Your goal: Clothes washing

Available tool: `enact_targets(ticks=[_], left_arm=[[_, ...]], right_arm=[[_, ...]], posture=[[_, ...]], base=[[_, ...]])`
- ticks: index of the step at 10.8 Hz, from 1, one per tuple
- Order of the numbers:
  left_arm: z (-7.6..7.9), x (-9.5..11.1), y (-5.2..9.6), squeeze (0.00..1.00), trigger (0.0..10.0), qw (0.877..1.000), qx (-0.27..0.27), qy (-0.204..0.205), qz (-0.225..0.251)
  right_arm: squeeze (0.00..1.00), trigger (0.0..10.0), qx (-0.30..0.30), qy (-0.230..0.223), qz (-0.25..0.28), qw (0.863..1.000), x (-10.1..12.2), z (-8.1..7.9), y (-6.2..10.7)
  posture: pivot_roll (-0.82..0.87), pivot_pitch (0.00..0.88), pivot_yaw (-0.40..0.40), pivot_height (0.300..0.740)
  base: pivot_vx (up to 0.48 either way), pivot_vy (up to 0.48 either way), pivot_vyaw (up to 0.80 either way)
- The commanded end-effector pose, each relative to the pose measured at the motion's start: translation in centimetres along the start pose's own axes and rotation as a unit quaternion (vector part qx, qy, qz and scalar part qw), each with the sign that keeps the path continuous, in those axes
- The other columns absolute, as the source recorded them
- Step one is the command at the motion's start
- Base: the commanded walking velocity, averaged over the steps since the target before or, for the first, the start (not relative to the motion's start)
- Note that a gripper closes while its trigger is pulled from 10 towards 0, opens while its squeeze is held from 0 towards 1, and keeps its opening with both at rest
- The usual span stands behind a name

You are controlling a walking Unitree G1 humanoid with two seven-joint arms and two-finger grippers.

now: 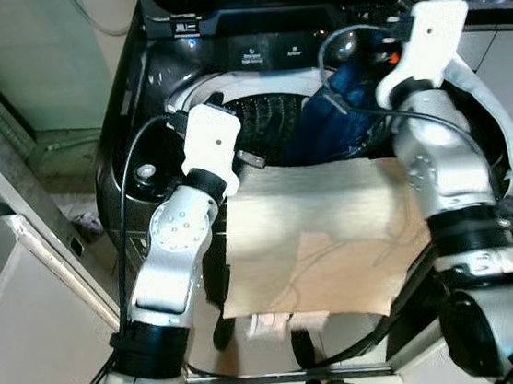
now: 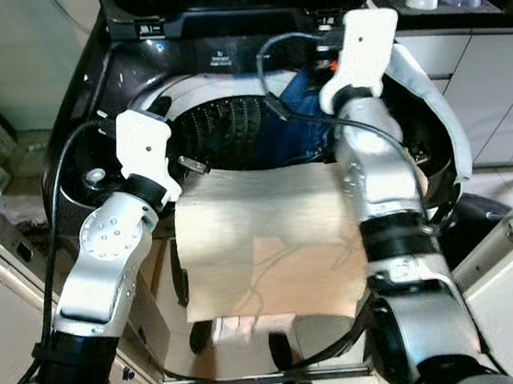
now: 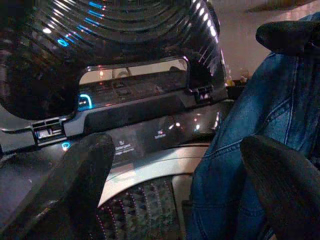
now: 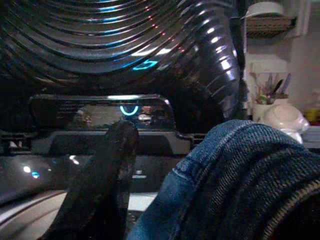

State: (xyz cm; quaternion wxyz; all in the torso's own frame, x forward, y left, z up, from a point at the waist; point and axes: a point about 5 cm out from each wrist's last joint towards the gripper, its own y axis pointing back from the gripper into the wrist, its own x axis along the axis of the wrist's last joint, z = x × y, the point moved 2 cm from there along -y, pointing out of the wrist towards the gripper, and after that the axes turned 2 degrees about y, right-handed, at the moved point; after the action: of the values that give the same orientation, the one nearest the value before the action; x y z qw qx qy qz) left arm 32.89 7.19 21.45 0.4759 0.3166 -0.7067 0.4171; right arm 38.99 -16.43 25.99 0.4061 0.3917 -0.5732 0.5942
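Silver arms with round dimpled joint housings, black bands lower down. White blocky wrist covers on both, orange bit near the right one. Black cables looping off each wrist. Long matte black fingers, rounded tips.

Jeans are hanging over the right side of the washing machine's drum. A towel is lying across the machine's front edge, before the drum.

- You have one black top-loading washing machine, lid raised.
- One blue denim garment hangs at its drum opening.
- One beige rectangular cloth drapes across the front.
- Two silver arms, each ending in one black two-fingered pincer: left pincer, right pincer.
- One white rounded container sits on the desk.
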Motion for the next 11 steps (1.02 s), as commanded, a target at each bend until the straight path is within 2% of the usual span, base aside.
enact_targets(ticks=[1, 2, 3, 4, 5, 6, 7, 9, 10, 11], left_arm=[[0.3, 0.2, 0.1, 0.00, 10.0, 1.000, 0.000, -0.004, 0.001], [0.2, 0.2, 0.3, 0.00, 10.0, 1.000, 0.004, -0.004, 0.000], [0.0, 0.1, 0.6, 0.00, 10.0, 1.000, 0.008, -0.004, -0.003], [0.0, 0.1, 0.7, 0.00, 10.0, 1.000, 0.009, -0.004, -0.004], [0.3, 0.0, 0.8, 0.00, 10.0, 1.000, 0.005, -0.002, -0.006], [0.4, 0.0, 0.7, 0.00, 10.0, 1.000, 0.002, -0.002, -0.007], [0.6, 0.0, 0.7, 0.00, 10.0, 1.000, -0.003, 0.000, -0.008], [0.4, -0.7, 0.9, 0.00, 10.0, 1.000, 0.007, 0.009, -0.026], [-0.1, -1.7, 2.2, 0.00, 10.0, 0.998, 0.033, 0.029, -0.050], [-0.3, -2.0, 2.9, 0.00, 10.0, 0.997, 0.041, 0.030, -0.052]], right_arm=[[0.00, 10.0, -0.003, 0.016, 0.042, 0.999, 2.1, 0.5, 0.2], [0.00, 10.0, -0.004, 0.045, 0.082, 0.996, 4.0, 1.1, 2.3], [0.00, 10.0, -0.004, 0.071, 0.103, 0.992, 4.6, 1.5, 4.9], [0.00, 10.0, -0.004, 0.090, 0.116, 0.989, 5.0, 1.6, 6.4], [0.00, 10.0, 0.002, 0.104, 0.123, 0.987, 5.3, 1.5, 8.8], [0.00, 10.0, 0.005, 0.111, 0.111, 0.988, 4.8, 1.6, 9.9], [0.00, 10.0, 0.029, 0.118, 0.079, 0.989, 3.9, 1.6, 12.3], [0.00, 10.0, 0.039, 0.126, -0.008, 0.991, 0.6, 2.9, 15.9], [0.00, 10.0, 0.027, 0.131, -0.057, 0.989, -1.6, 3.6, 17.5], [0.00, 10.0, 0.026, 0.131, -0.066, 0.989, -2.0, 3.7, 17.9]], posture=[[-0.07, 0.000, -0.037, 0.740], [-0.07, 0.000, -0.042, 0.740], [-0.08, 0.000, -0.043, 0.740], [-0.08, 0.000, -0.042, 0.740], [-0.10, 0.000, -0.038, 0.740], [-0.12, 0.000, -0.033, 0.740], [-0.12, 0.000, -0.030, 0.740], [-0.14, 0.000, -0.024, 0.740], [-0.14, 0.000, -0.018, 0.740], [-0.14, 0.000, -0.016, 0.740]], base=[[0.000, 0.000, 0.00], [0.000, 0.000, 0.00], [0.000, 0.000, 0.00], [0.000, 0.000, 0.00], [0.000, 0.000, 0.00], [0.000, 0.000, 0.00], [0.000, 0.000, 0.00], [0.000, 0.000, 0.00], [0.000, 0.000, 0.00], [0.000, 0.000, 0.00]])
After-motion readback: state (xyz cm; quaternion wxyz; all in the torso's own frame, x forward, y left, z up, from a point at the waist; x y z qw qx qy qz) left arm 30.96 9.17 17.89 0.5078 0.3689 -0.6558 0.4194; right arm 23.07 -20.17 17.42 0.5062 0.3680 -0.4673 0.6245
